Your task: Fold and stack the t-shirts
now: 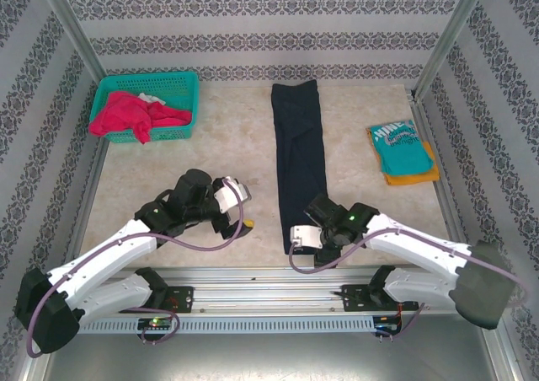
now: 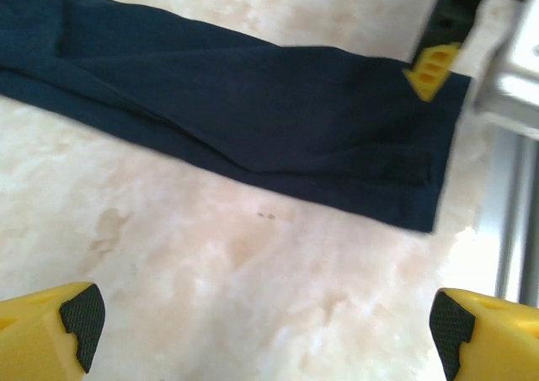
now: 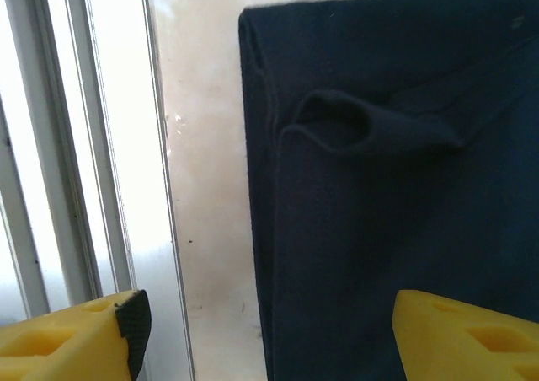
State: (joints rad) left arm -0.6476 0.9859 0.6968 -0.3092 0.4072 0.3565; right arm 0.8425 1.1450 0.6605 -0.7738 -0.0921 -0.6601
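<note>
Jaws on both arms stand apart.

Overhead view, left to right: at upper left of the worktop (image 1: 168, 158), a teal mesh basket (image 1: 190, 103) holds a crumpled pink-red t-shirt (image 1: 126, 115), partly draped over the basket's lower rim. From lower left the left arm (image 1: 109, 259) reaches toward centre, its jaws over bare worktop just left of the navy t-shirt (image 1: 299, 158). That shirt lies as a long narrow band from upper centre to lower centre. From lower right the right arm (image 1: 413, 242) reaches in, its jaws at the band's lower end. At far right, well apart from the band, a folded teal t-shirt (image 1: 400, 145) with white lettering rests on a folded orange t-shirt (image 1: 418, 177).

Left wrist view: yellow fingertips (image 2: 50, 330) occupy both lower corners, with bare worktop between them. The navy band crosses the upper half of the frame.

Right wrist view: one fingertip sits at lower left over the metal rail (image 3: 84, 145), the other at lower right over navy cloth. A small raised pucker (image 3: 370, 124) marks the cloth in the upper part of the frame. Whether the jaws touch the cloth cannot be told.
</note>
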